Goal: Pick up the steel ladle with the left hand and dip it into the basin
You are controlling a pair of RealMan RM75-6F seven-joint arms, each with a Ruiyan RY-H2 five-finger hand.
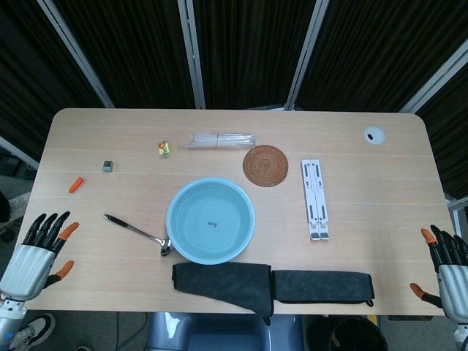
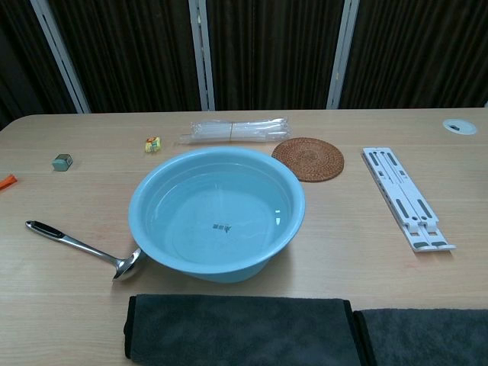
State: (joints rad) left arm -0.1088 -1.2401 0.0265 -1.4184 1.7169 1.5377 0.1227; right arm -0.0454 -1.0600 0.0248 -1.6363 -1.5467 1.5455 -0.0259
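The steel ladle [image 1: 137, 234] lies flat on the table, its dark handle end to the left and its bowl against the left side of the light blue basin [image 1: 176, 235]. In the chest view the ladle [image 2: 80, 248] touches the basin [image 2: 152, 252], which holds water. My left hand [image 1: 38, 252] hovers at the table's front left corner, fingers spread and holding nothing, well left of the ladle handle. My right hand [image 1: 447, 265] is at the front right corner, fingers spread and holding nothing. Neither hand shows in the chest view.
Two dark grey cloths [image 1: 223, 284] [image 1: 322, 286] lie along the front edge. Behind the basin are a woven coaster [image 1: 265, 166] and a clear plastic packet [image 1: 221, 140], and to its right is a white folding stand [image 1: 314, 198]. A small yellow item [image 1: 164, 149], a green block [image 1: 107, 166] and an orange piece [image 1: 75, 184] sit at left.
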